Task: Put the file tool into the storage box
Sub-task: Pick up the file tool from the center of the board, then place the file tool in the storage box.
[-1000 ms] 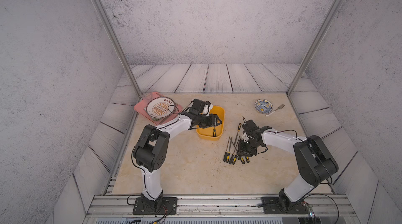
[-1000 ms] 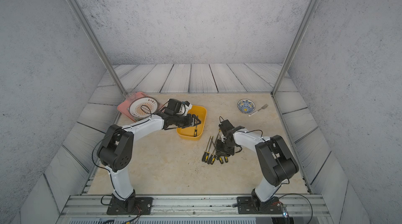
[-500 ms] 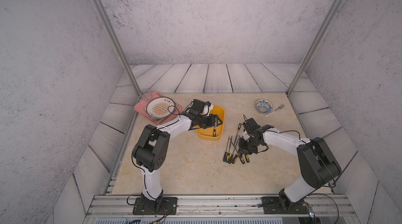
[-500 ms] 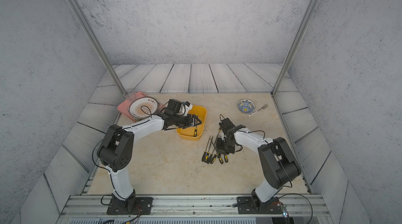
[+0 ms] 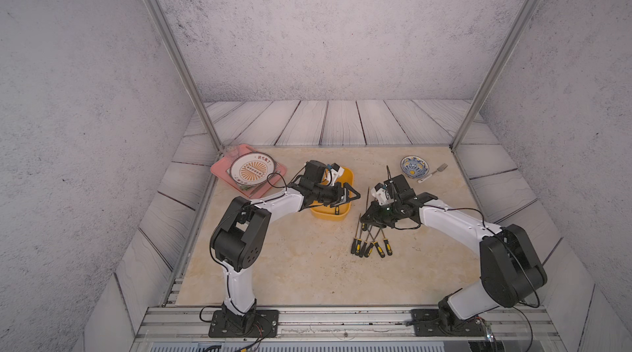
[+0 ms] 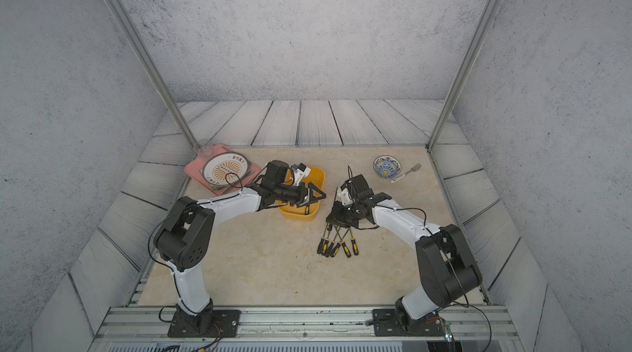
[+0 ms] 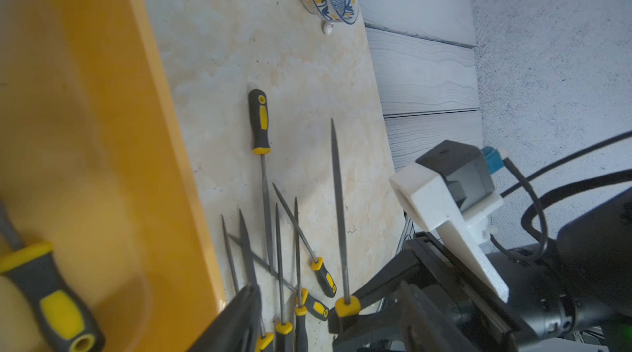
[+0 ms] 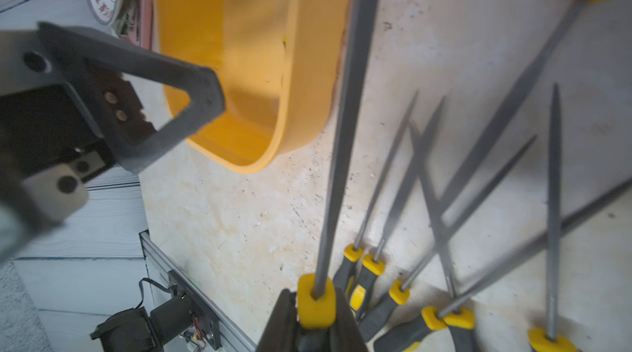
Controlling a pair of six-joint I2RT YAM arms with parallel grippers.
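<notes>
My right end effector (image 8: 313, 331) pinches a file (image 8: 342, 134) at its yellow collar.
I see the left end effector (image 5: 349, 197) spread, over the storage box (image 5: 328, 216).

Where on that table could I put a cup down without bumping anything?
The widest bare patch is the near tabletop, between the pile of files and the front rail. A smaller strip lies at the far edge between the storage box and the blue bowl. Crowded: the gap between box and files.
</notes>
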